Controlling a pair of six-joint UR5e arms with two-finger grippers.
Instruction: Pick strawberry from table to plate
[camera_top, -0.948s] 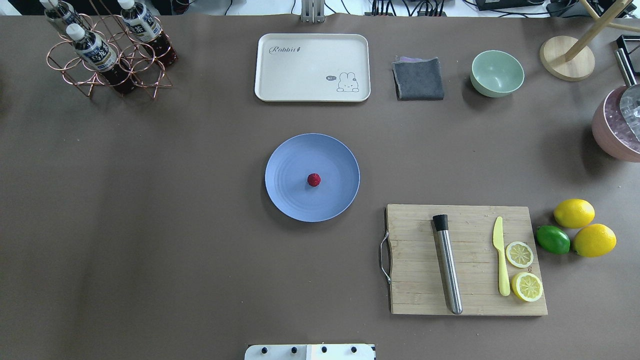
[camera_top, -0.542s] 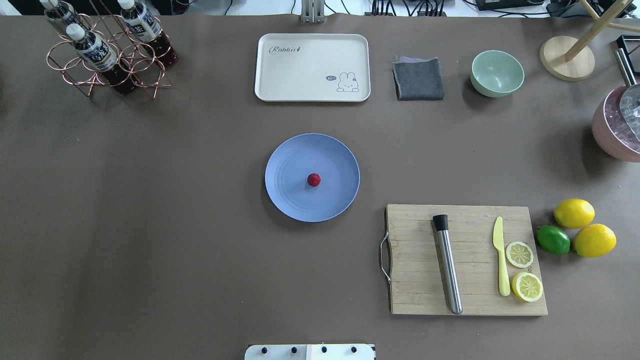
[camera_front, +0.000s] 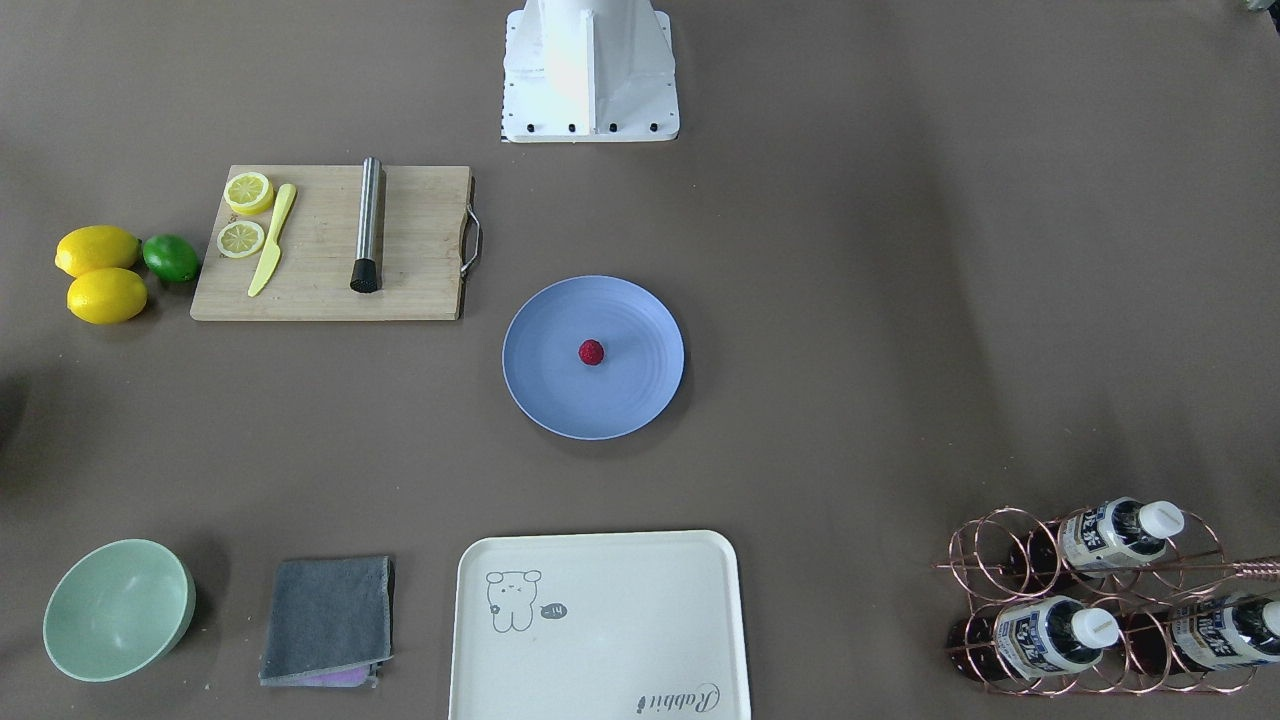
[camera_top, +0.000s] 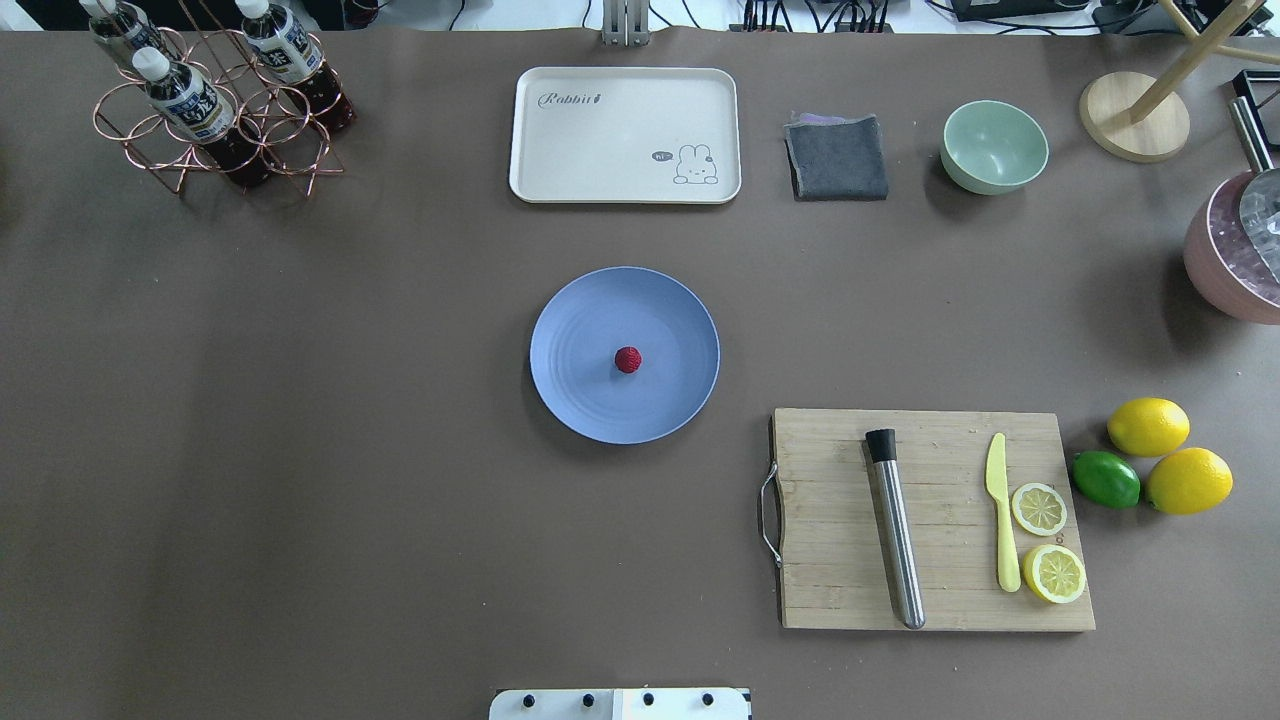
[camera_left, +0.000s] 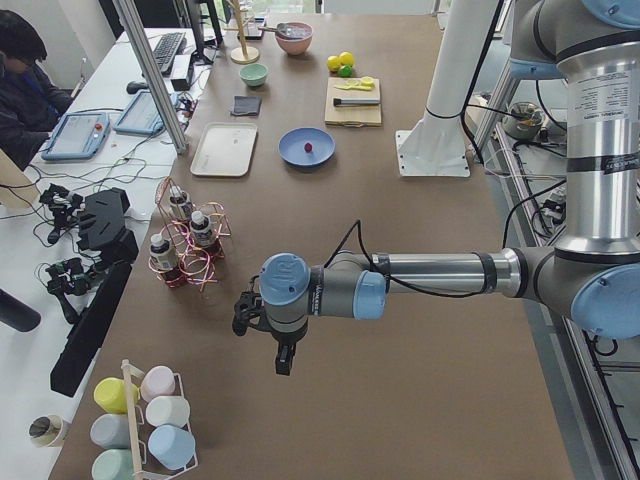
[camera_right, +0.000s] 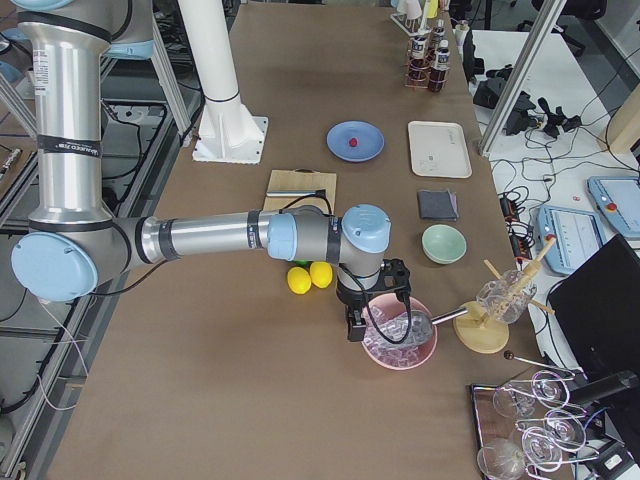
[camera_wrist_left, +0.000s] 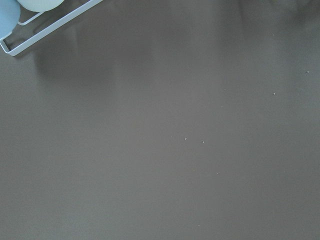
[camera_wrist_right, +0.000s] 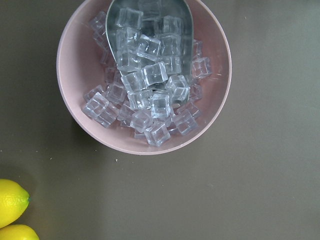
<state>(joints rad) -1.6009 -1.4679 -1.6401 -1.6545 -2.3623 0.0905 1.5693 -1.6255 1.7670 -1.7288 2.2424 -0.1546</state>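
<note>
The small dark-red strawberry lies near the middle of the periwinkle-blue plate, which sits at the centre of the brown table. From the front, the strawberry rests on the same plate. Neither arm reaches into the overhead or front views. My left gripper hangs over bare table far from the plate. Over a pink bowl of ice hangs my right gripper, well away from the plate. I cannot tell whether either gripper is open or shut.
A cutting board with a steel muddler, a yellow knife and lemon slices lies right of the plate. Lemons and a lime are beside it. A cream tray, grey cloth, mint bowl and bottle rack line the far edge.
</note>
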